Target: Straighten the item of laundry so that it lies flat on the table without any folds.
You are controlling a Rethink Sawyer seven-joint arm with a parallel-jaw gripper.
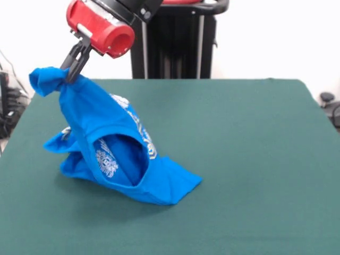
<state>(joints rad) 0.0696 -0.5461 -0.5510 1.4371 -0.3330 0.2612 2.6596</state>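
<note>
The bright blue T-shirt [114, 154] hangs from my gripper [70, 74] in the front view. The gripper is shut on a bunched corner of the shirt at the upper left and holds it well above the table [249, 159]. The shirt drapes down and to the right in a tent shape. Its lower part rests crumpled on the green cloth, with one corner reaching out to the right. White print shows in folds along the front and inside an opening. The red wrist of the arm [101, 26] comes in from the top left.
The black pedestal [175, 40] stands behind the table's far edge. The table's left edge lies close to the shirt. Dark objects sit off the table at the left [10, 101] and right [329, 106] edges.
</note>
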